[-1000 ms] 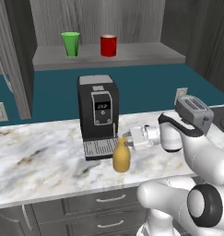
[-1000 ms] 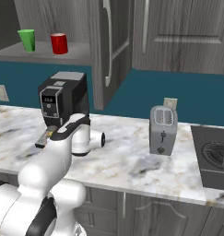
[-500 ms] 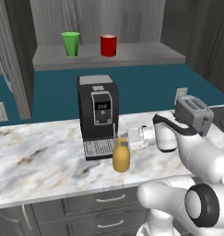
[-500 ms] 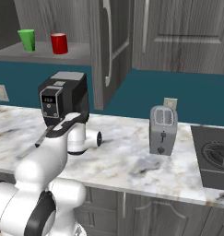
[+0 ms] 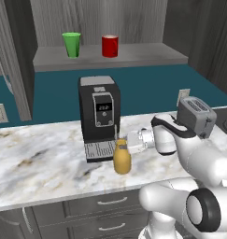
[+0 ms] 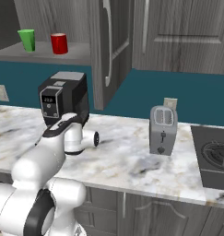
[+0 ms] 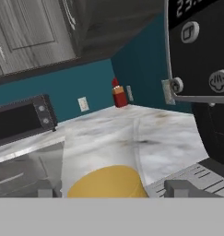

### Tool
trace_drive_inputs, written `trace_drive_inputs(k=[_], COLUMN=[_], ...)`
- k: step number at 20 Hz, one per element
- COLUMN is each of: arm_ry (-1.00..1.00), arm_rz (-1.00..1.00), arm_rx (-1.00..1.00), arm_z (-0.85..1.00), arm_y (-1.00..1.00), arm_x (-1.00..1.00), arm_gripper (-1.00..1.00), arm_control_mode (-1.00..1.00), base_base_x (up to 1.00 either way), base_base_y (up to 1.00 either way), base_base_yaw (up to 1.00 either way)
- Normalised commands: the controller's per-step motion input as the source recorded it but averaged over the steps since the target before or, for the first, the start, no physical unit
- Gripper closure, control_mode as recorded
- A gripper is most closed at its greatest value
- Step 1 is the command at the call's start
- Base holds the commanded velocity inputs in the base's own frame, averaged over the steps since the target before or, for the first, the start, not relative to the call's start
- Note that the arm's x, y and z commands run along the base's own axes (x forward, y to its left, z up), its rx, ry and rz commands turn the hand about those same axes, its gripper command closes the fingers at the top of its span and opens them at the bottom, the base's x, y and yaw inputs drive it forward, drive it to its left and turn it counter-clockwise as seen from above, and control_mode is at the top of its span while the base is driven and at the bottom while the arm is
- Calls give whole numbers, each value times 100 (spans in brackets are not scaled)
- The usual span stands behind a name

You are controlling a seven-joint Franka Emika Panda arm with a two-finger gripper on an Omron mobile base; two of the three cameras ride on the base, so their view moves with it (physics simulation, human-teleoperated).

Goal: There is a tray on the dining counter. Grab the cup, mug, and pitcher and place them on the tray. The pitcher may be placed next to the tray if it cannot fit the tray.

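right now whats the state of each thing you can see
pitcher: upright on the worktop, between the fingers
gripper: jaws either side of the pitcher's neck, grip not clear
cup: upright on the shelf
mug: upright on the shelf, beside the cup
toaster: upright, slots empty

the arm reaches low and forward, wrist level, the tool [image 5: 123,145] with jaws parted.

Kitchen, coffee machine [image 5: 100,117], toaster [image 6: 162,130], marble worktop [image 5: 35,158]

Pitcher [image 5: 122,158] before coffee machine [image 5: 99,116]
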Motion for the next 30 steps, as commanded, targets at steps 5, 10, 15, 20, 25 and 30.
trace_drive_inputs(k=[5, 10, 15, 20, 25, 30], arm_ry=[-3, -1, 0, 0, -2, 0], arm_rz=[0, -1, -1, 0, 0, 0], arm_rx=[3, 10, 20, 1, 0, 0], arm_z=[40, 99, 94, 10, 0, 0], arm_y=[0, -6, -8, -2, 0, 0], arm_x=[-3, -6, -14, -1, -17, 0], arm_gripper=[100, 100, 100, 100, 100, 100], arm_control_mode=[-100, -100, -100, -100, 100, 100], base_base_x=[0, 0, 0, 0, -6, -29], base_base_y=[0, 0, 0, 0, 0, 12], base_base_yaw=[0, 0, 0, 0, 0, 0])
